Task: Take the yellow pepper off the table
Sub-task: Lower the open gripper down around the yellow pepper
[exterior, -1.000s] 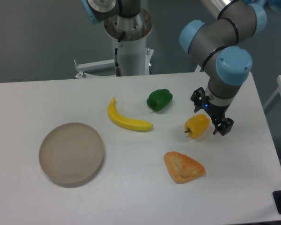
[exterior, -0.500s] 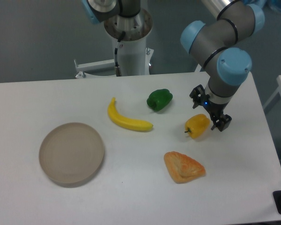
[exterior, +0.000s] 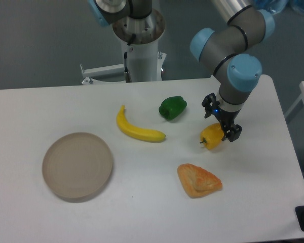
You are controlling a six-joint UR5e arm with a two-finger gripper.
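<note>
The yellow pepper [exterior: 211, 138] lies on the white table [exterior: 142, 202] right of centre, its short dark stem pointing left. My gripper [exterior: 221, 122] hangs over the pepper's upper right part, open, with one black finger behind it and the other at its right side. The gripper hides part of the pepper's right edge. Whether the fingers touch the pepper cannot be told.
A green pepper [exterior: 173, 107] sits up and left of the yellow one. Farther left lies a banana [exterior: 137, 129]. A pastry [exterior: 198, 180] rests in front of the pepper, and a round beige plate [exterior: 77, 165] stands at the left. The robot's base column [exterior: 141, 50] rises at the back.
The gripper has shifted left and slightly down, from beside the yellow pepper's right to over it. The pepper and the other things have not moved.
</note>
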